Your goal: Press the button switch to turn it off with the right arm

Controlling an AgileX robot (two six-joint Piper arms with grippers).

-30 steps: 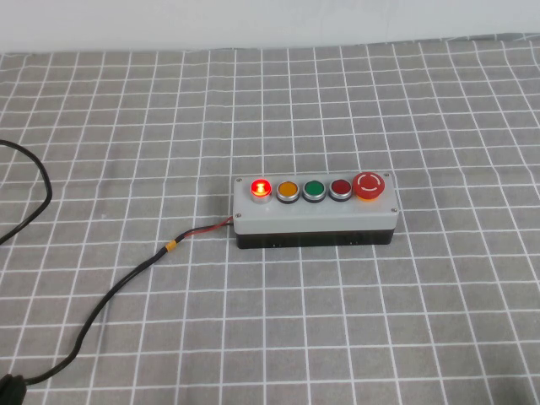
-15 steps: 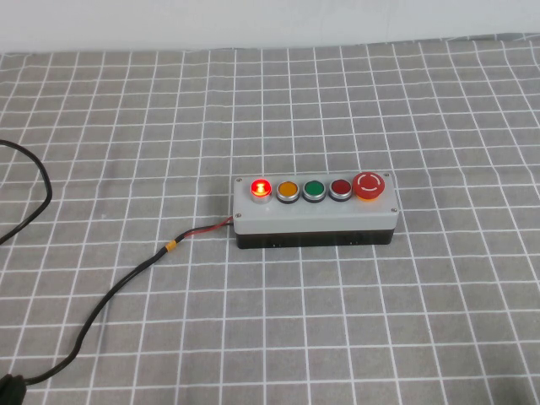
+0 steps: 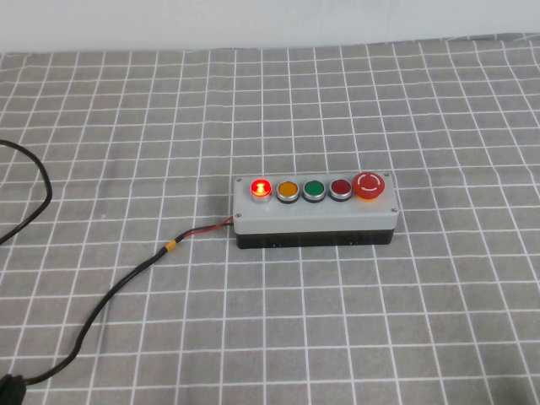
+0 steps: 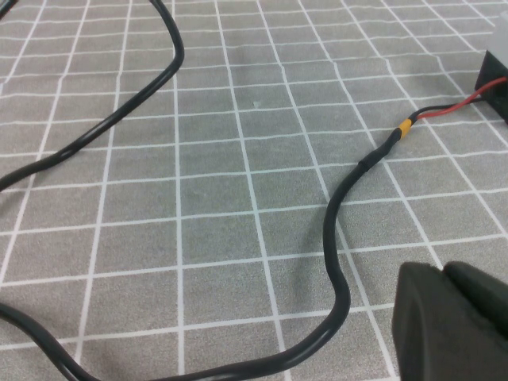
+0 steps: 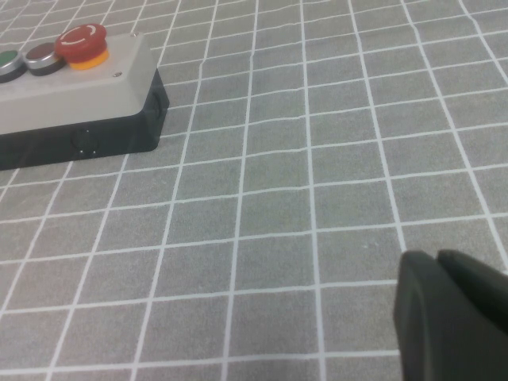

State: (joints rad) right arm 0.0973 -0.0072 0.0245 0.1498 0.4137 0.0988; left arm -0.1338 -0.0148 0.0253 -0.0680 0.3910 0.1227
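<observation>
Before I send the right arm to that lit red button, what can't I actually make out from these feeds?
- Right tool: only a dark corner shows in the right wrist view; absent from the high view.
- Left tool: likewise cut off by the left wrist frame edge.
- Button switch: lit in the high view; outside the right wrist frame, which cuts the grey box at the green button.
- Black cable: runs off the high view's left edge.

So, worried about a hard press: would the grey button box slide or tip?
The grey button box is low, long and flat-based, so tipping seems unlikely. The glowing button switch sits at its end; sliding on the checked cloth is possible. Neither gripper is near it.
</observation>
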